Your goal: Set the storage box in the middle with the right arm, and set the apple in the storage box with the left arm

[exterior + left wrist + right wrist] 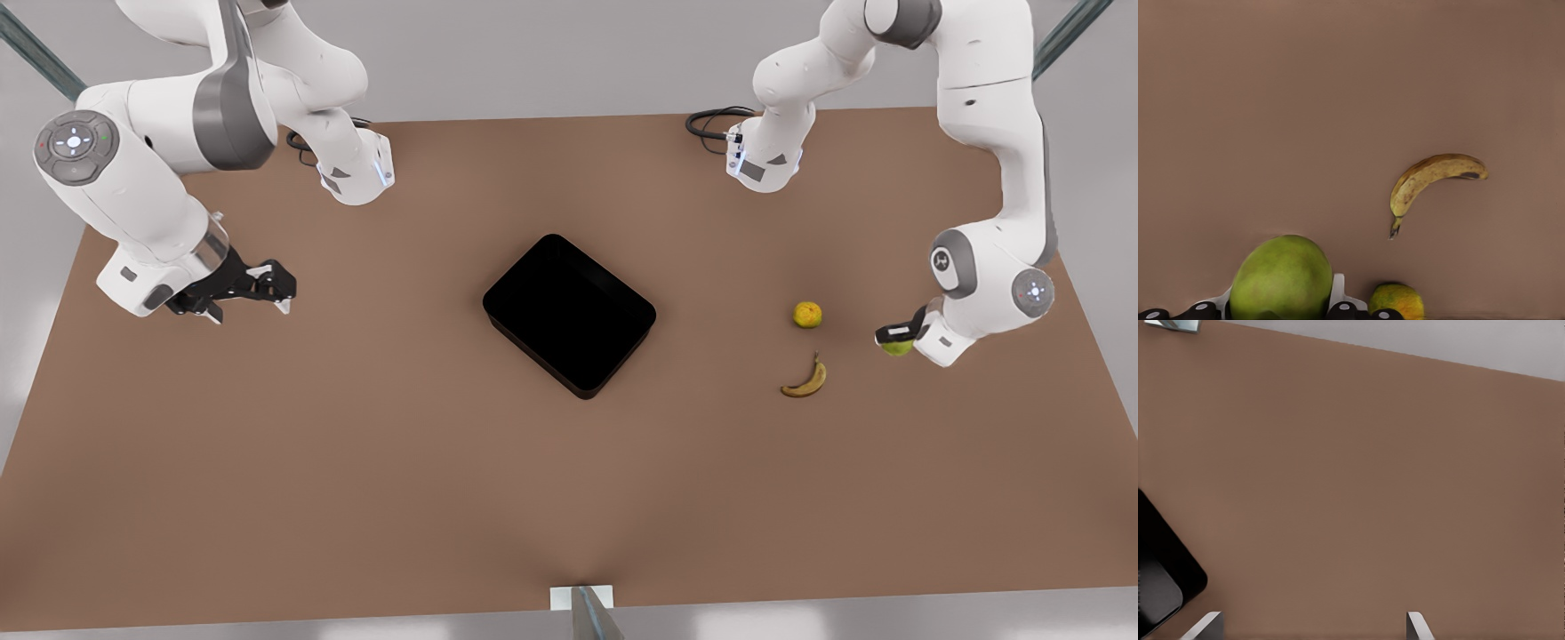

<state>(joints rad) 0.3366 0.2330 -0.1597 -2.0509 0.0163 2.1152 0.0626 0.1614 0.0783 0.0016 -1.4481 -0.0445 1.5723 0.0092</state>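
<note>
The left gripper (pixel 898 340) has its jaws closed on the apple (pixel 1281 279), smooth and firm, near the tabletop's edge; box (pixel 569 315) centred; right gripper (pixel 267 286) waits, jaws wide

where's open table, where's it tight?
Open: the table between the right gripper and the storage box, plus the near strip below the box. Tight: the orange, banana and the apple in the left gripper.

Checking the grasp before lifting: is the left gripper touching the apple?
Touching: the left wrist view shows the left gripper with its fingers pressed against both sides of the apple.
</note>
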